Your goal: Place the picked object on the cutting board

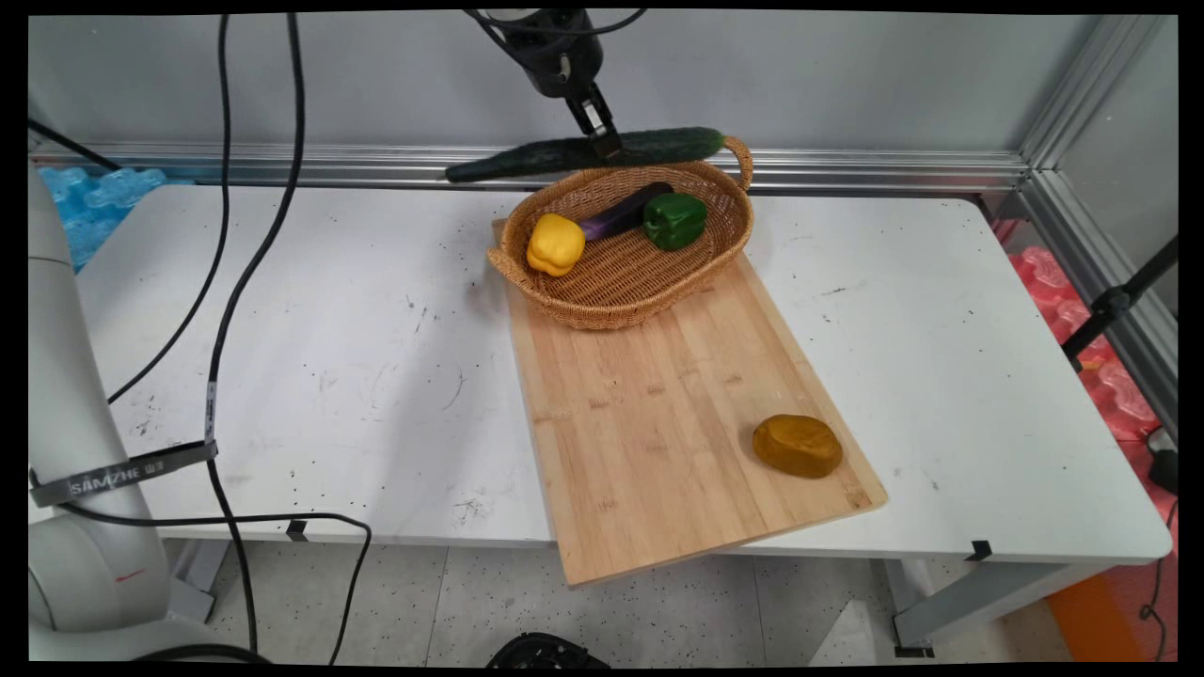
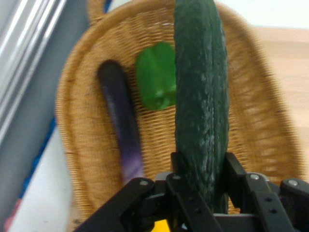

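The cucumber hangs level in the air above the far rim of the basket, clamped near its middle by the hand, whose fingers press against both its sides. In the hand view the cucumber covers the basket's middle and part of the green pepper; only a yellow sliver at the bottom edge shows there of the yellow pepper. The eggplant lies between the two peppers inside the basket. The basket sits on the far end of a board on the counter. A brown lump, perhaps a potato, rests near the board's near right corner. Black cables hang at the left.
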Tool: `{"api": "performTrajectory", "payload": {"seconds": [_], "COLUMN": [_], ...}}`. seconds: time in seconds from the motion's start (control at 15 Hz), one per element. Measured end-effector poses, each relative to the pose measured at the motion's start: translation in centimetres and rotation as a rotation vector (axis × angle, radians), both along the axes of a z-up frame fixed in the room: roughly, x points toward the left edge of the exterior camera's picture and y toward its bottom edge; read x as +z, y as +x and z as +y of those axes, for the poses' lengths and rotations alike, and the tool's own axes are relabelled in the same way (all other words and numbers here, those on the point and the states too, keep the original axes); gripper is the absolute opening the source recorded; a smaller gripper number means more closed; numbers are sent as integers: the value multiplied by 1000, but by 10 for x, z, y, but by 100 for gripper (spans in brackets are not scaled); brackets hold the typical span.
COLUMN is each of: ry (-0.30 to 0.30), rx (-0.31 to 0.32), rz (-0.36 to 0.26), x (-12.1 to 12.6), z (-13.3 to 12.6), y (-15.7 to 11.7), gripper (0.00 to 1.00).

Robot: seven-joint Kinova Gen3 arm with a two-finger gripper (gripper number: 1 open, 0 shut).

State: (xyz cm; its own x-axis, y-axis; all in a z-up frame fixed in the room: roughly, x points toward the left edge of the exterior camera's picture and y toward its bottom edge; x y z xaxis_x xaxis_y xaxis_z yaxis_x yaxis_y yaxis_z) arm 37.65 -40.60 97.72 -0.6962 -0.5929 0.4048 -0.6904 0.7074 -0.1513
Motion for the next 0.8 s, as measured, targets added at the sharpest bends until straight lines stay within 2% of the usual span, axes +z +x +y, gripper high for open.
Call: {"api": "performTrajectory", "payload": {"seconds": [0.33, 0.53, 0.8], "ry": [40, 62, 85], "rx": [4, 9, 24], "rz": [67, 89, 126], "x": [3, -5, -29], "z": [49, 69, 93], "y": [-31, -44, -67], "gripper": [0, 0, 0]}}
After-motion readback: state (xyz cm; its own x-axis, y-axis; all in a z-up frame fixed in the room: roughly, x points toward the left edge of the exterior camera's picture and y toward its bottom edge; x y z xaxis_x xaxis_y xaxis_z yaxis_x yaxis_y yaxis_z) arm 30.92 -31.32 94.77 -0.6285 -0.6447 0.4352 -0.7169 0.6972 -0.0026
